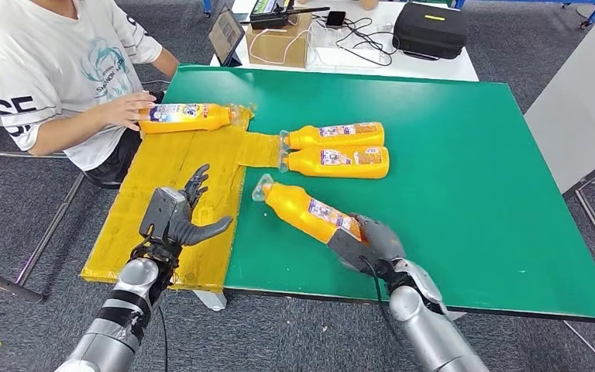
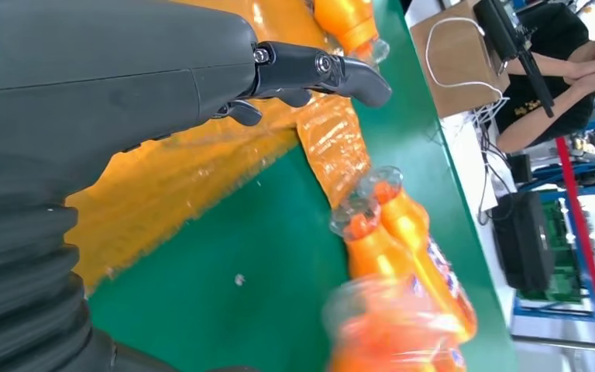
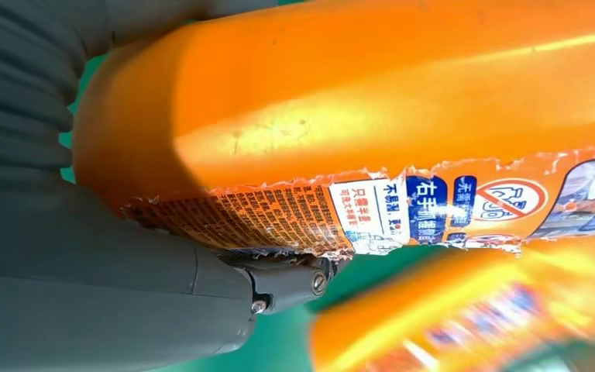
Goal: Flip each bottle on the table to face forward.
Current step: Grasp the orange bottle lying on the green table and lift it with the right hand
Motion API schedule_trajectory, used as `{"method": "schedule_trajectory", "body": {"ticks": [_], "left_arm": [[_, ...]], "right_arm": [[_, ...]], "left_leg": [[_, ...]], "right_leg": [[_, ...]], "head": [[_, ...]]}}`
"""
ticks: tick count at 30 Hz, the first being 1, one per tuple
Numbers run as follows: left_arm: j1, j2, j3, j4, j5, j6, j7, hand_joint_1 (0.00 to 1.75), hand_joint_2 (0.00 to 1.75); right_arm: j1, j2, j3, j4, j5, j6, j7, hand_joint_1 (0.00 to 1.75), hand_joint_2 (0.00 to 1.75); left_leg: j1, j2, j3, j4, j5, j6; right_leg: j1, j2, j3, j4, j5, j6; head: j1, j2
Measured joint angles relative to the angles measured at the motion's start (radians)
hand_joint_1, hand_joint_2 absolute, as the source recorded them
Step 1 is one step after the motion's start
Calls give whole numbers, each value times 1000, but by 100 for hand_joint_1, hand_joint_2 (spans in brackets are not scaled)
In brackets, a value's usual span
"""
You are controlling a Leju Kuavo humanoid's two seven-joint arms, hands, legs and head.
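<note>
Nearest the camera, the robot's left hand (image 1: pixel 177 221) hovers over the yellow mat (image 1: pixel 172 203), fingers spread, holding nothing. Beyond it, at the far end of the mat, a person's hand (image 1: pixel 126 109) rests against an orange bottle (image 1: pixel 186 118) lying on its side. Right of the mat, on the green table (image 1: pixel 465 170), two more bottles (image 1: pixel 335 149) lie side by side with their caps touching the mat's narrow strip. Nearer than that pair, the right hand (image 1: pixel 372 242) grips the base of a fourth bottle (image 1: pixel 304 209), which slants with its cap toward the mat; the right wrist view shows its fine-print label. The step in hand appears to be turning this bottle. Next, the wrist would likely need to roll until the front label faces forward, then set the bottle down beside the pair.
</note>
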Motion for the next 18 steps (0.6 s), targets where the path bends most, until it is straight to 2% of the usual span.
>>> {"method": "schedule_trajectory", "body": {"ticks": [3,10,14,16,18], "left_arm": [[-5,-9,-4,11,22,-8,1,0,175],[-6,-11,-5,13,24,-10,1,0,175],[-13,-20,-8,25,35,-16,3,0,175],[-22,-24,-20,43,105,-69,23,0,175],[-35,-26,-41,67,218,-174,60,0,175]], "right_arm": [[11,44,-21,-16,-47,-36,-26,175,175],[12,52,-25,-19,-52,-39,-28,175,175],[23,87,-43,-29,-66,-48,-39,175,175],[29,118,-56,-32,-111,-72,-71,175,175],[28,149,-61,-28,-159,-98,-109,175,175]], "left_leg": [[0,0,0,0,0,0],[0,0,0,0,0,0],[-1,0,-1,0,0,0],[-1,0,-1,0,0,0],[-1,0,-2,0,0,0]], "right_leg": [[0,0,0,0,0,0],[0,0,0,0,0,0],[-1,0,0,0,0,0],[-1,0,0,0,0,0],[-1,0,-1,0,0,0]], "head": [[0,0],[0,0],[0,0],[0,0],[0,0]]}}
